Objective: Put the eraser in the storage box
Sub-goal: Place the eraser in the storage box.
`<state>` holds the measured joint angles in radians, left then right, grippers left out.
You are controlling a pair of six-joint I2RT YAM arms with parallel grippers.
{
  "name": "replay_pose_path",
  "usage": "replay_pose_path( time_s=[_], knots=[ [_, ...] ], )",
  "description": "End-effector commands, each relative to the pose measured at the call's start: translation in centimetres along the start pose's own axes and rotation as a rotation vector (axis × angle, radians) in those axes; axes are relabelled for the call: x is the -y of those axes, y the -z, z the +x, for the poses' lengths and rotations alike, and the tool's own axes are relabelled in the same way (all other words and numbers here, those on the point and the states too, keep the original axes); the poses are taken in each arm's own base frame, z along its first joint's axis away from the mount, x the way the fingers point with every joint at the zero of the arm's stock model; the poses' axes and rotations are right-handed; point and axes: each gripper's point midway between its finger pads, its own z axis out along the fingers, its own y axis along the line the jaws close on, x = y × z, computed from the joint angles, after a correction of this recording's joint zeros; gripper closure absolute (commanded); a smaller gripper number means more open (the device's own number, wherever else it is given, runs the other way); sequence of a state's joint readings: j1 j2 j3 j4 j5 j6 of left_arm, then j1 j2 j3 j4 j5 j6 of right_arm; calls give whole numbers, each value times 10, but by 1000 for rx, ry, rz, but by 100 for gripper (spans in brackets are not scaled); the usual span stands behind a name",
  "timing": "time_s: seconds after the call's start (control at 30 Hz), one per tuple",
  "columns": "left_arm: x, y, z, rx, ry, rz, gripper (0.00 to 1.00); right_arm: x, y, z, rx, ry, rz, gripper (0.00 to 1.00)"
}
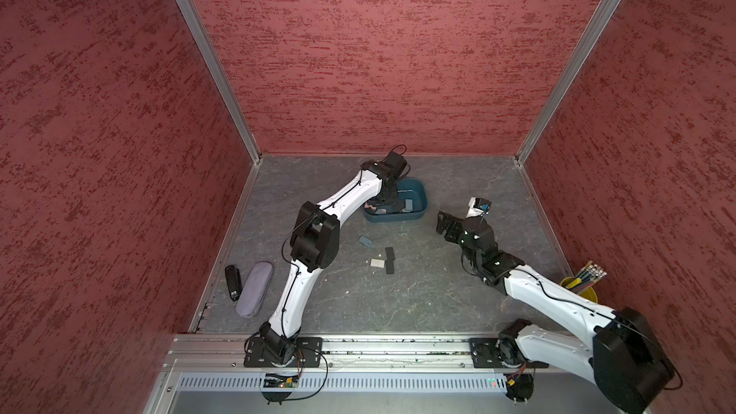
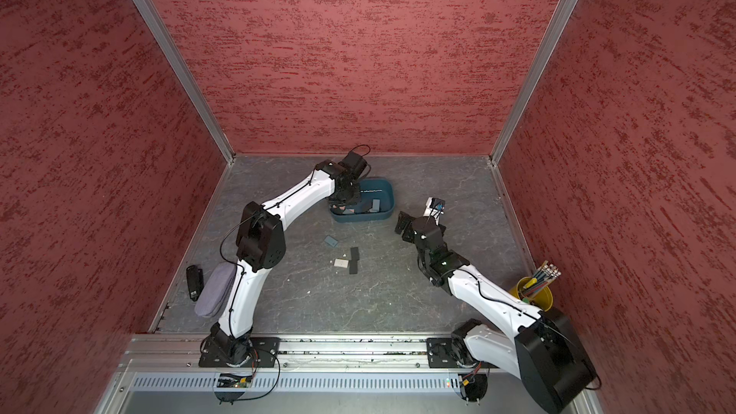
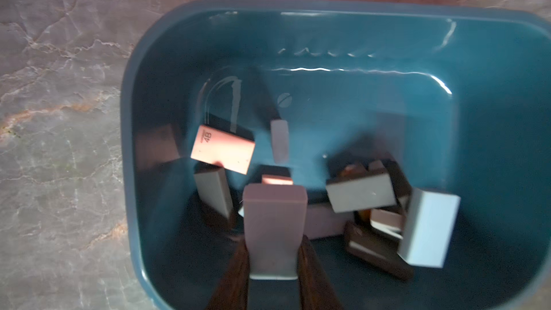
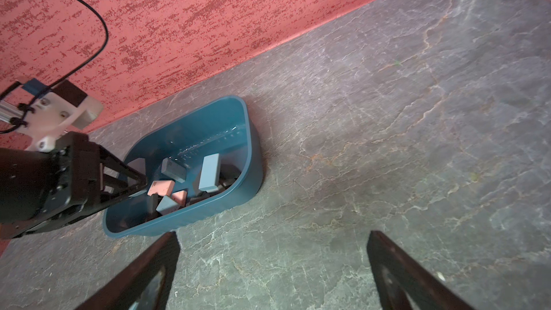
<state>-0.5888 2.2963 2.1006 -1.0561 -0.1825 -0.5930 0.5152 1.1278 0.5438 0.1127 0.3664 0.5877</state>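
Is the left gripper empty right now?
No, the left gripper is shut on a grey eraser, holding it over the open storage box.

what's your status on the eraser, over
Left gripper shut on grey eraser, hanging over storage box. Right gripper open, empty, beside the box. Nothing blocking the drop; other erasers piled inside.

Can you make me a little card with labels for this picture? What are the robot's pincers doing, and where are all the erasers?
Left pincer: shut on a pale eraser, over the box
Right pincer: open, empty, beside the box
Box: teal, with a pile of erasers inside
Table: a few loose erasers near the middle
Also there: yellow pencil cup, grey pouch
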Motion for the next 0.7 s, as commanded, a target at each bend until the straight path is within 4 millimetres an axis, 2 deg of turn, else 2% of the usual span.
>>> replay_pose_path(
  time_s=[0.0, 0.4, 0.53, 0.67],
  knots=[
    [-1, -4, -7, 14, -10, 0, 72, -1, -2, 2, 0, -6, -13, 1],
    [-6, -13, -4, -13, -7, 4, 62, -3, -6, 6, -18, 2, -22, 1],
    [-4, -7, -5, -14, -6, 19, 48, -4, -7, 8, -25, 5, -28, 1],
    [0, 18, -15, 14, -10, 55, 27, -11, -10, 14, -51, 18, -60, 1]
  ],
)
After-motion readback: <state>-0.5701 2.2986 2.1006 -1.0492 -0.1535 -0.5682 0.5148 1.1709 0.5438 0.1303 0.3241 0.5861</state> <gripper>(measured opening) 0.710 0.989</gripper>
